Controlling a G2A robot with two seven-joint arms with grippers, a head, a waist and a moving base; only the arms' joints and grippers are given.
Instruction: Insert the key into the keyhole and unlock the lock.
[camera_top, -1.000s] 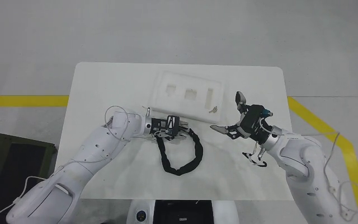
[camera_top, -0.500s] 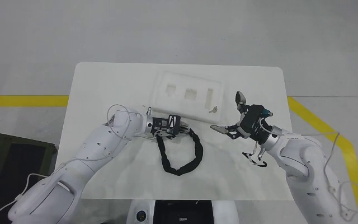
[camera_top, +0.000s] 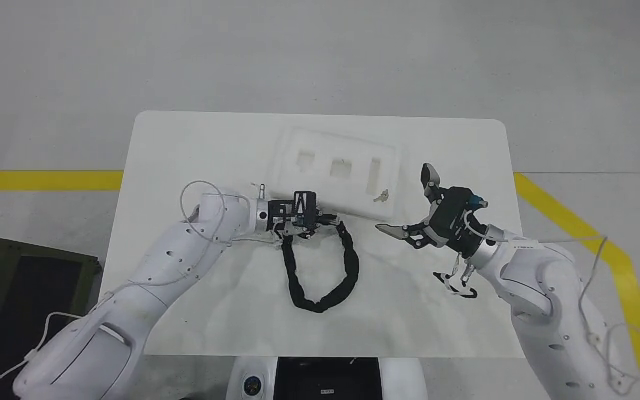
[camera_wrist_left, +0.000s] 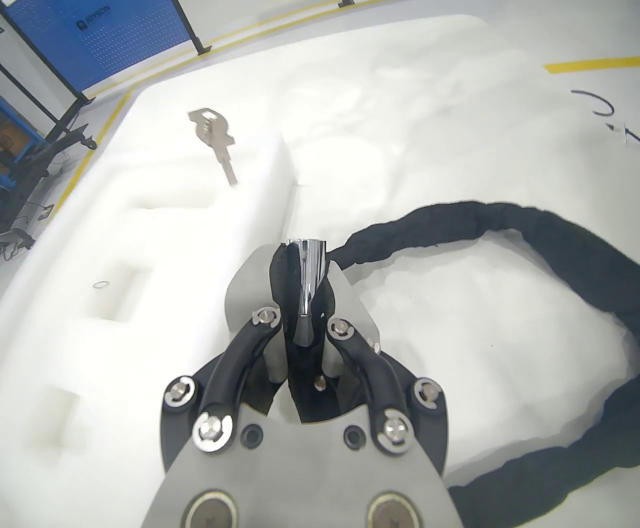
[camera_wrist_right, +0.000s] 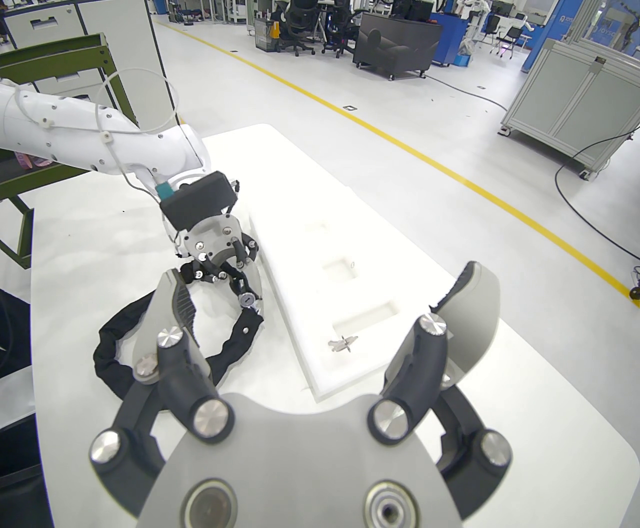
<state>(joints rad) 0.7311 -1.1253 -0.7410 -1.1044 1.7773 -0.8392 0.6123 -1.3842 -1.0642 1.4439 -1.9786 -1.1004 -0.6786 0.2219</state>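
A black fabric-sleeved chain lock (camera_top: 320, 275) lies in a loop on the white table. Its chrome lock cylinder (camera_wrist_left: 309, 280) sits between the fingers of my left gripper (camera_top: 312, 215), which is shut on it; the round keyhole face (camera_wrist_right: 246, 300) points toward the right arm. A silver key (camera_top: 379, 195) stands stuck in the white foam tray (camera_top: 300, 160), also seen as the key (camera_wrist_left: 216, 137) and the key (camera_wrist_right: 343, 344). My right gripper (camera_top: 405, 205) hovers open just right of the key, nothing between its fingers.
The foam tray (camera_wrist_right: 320, 310) has three rectangular pockets; a small ring (camera_wrist_left: 100, 285) lies in the middle one. The table edge (camera_top: 500, 130) runs close behind the right arm. A green cart (camera_wrist_right: 60, 60) stands beyond the table's left side.
My left gripper has shifted slightly toward the foam tray with the lock cylinder, dragging the chain's end along. The right arm has kept still.
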